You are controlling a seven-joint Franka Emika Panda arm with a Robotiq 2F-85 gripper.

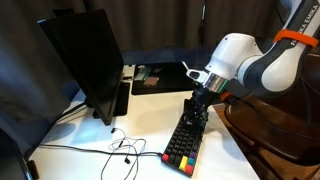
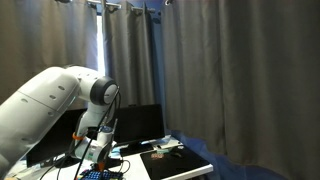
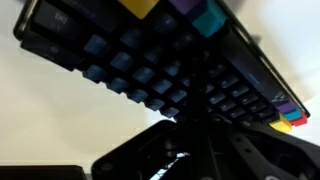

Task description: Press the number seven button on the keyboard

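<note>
The white worktop (image 1: 150, 120) carries a dark monitor (image 1: 85, 60) toward its far edge. That leaves the edge beside the arm (image 1: 250, 60) free for the keyboard (image 1: 182, 145), which lies lengthwise there with its coloured end toward the near corner. The hand (image 1: 198, 108) points down at a slant onto the keys, probably to poke just one. The wrist view shows that it is clenched.

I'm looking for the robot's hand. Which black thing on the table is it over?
The keyboard, the narrow one with coloured keys at its end. The gripper hangs above it, while the upright monitor and the flat mat sit farther away.
</note>
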